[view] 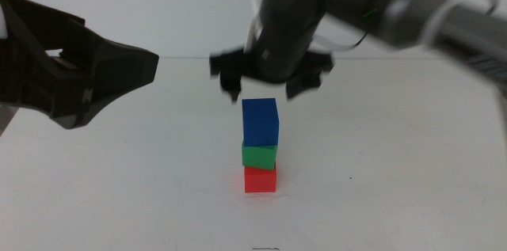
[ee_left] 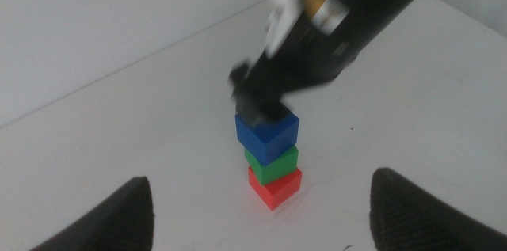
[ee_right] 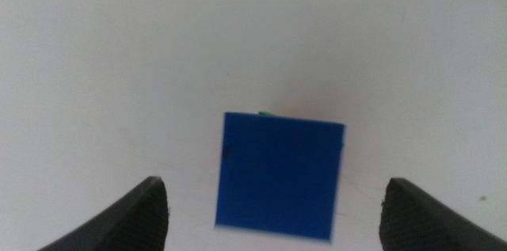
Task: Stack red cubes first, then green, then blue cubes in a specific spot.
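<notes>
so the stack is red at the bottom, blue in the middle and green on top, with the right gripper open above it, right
Not quite: the middle view shows the green cube in the middle and the blue cube on top. The red cube is at the bottom, and the right gripper is open above the stack.

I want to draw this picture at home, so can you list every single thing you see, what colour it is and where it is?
red cube: one, bright red, bottom of the stack on the table.
green cube: one, bright green, middle of the stack, on the red cube.
blue cube: one, deep blue, top of the stack, on the green cube, turned a little askew.
table: one, plain white, under the stack.
right gripper: one, dark, open, just above the blue cube, its fingers apart and not touching it.
left gripper: one, dark, at the left side above the table, open, its fingers wide apart, away from the stack.
</notes>
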